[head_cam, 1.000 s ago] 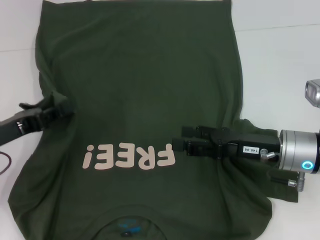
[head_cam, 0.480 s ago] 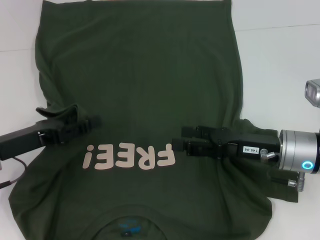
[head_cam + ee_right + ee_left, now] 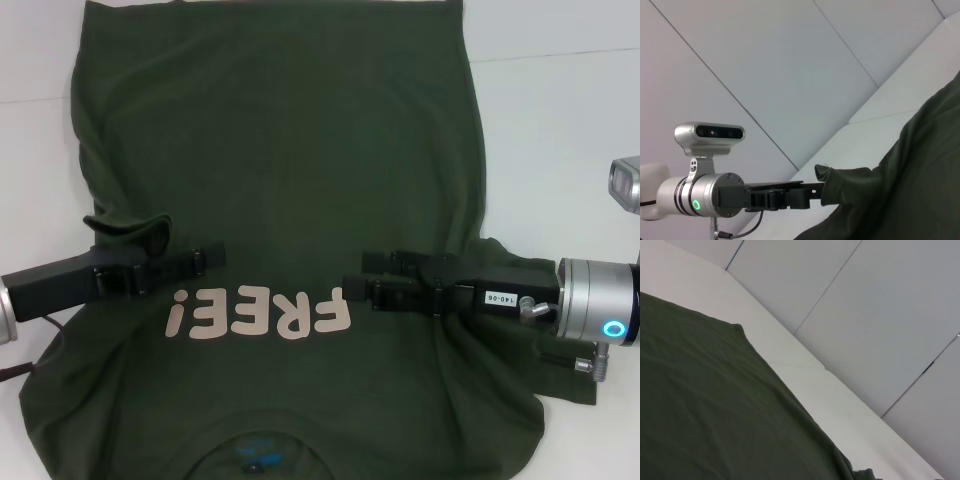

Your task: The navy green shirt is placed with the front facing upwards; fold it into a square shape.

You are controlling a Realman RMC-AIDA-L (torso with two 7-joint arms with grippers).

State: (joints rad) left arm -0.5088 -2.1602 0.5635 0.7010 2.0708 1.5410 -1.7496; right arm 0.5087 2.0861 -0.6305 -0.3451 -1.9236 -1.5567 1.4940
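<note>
No sleeve in hand | left gripper (image 3: 205, 256) opening, right gripper (image 3: 362, 285) open beside "FREE!" lettering (image 3: 262, 315) | navy green shirt (image 3: 280, 150) flat on table (image 3: 560, 110) — risk: uneven pull bunching cloth — crooked fold.

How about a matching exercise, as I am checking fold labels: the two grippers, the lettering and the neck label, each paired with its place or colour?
1. left gripper
2. right gripper
3. "FREE!" lettering
4. neck label

A. blue, at the near edge of the navy green shirt
B. pale pink, on the chest
C. over the shirt's left side, by a raised flap of cloth
D. over the shirt's right side, tip beside the letter F

Pairs: 1-C, 2-D, 3-B, 4-A
</note>
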